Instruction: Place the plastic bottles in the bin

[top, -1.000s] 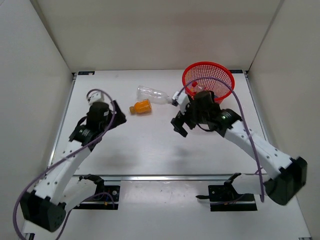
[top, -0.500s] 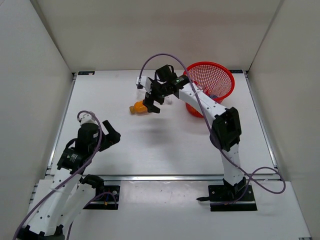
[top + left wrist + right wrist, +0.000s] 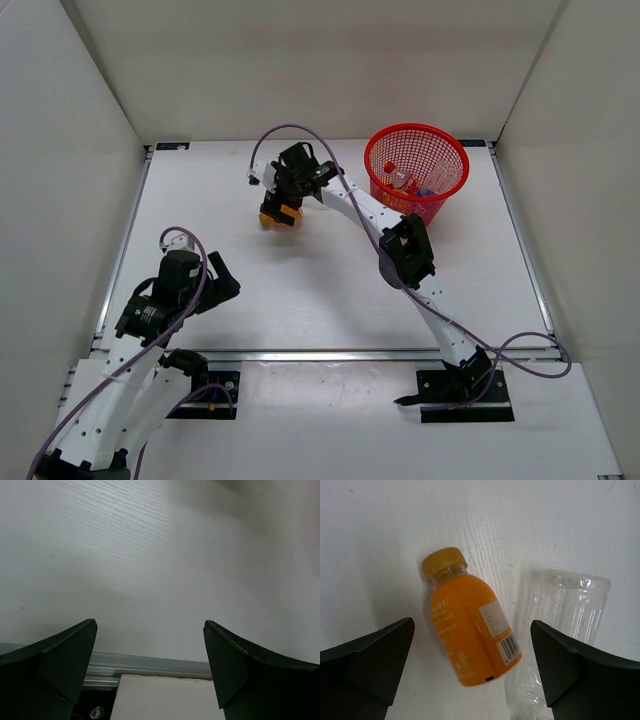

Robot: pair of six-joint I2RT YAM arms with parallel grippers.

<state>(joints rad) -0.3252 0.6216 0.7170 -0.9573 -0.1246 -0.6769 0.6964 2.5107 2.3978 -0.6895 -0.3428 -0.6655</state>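
An orange bottle (image 3: pixel 470 630) with an orange cap lies on its side on the white table, and it also shows in the top view (image 3: pixel 276 218). A clear bottle (image 3: pixel 565 625) lies right beside it. My right gripper (image 3: pixel 472 622) is open and hovers straight above the orange bottle, one finger on each side, not touching it; in the top view (image 3: pixel 284 203) it hides the clear bottle. The red mesh bin (image 3: pixel 452 158) stands at the back right with a few bottles (image 3: pixel 399 179) inside. My left gripper (image 3: pixel 226 280) is open and empty over bare table (image 3: pixel 150 622).
White walls enclose the table on the left, back and right. A metal rail (image 3: pixel 150 664) runs along the near table edge below my left gripper. The right arm's purple cable (image 3: pixel 270 135) loops above the back of the table.
My right arm has swung from near the bin leftward across the clear bottle to above the orange bottle. My left arm has pulled back toward the near edge.
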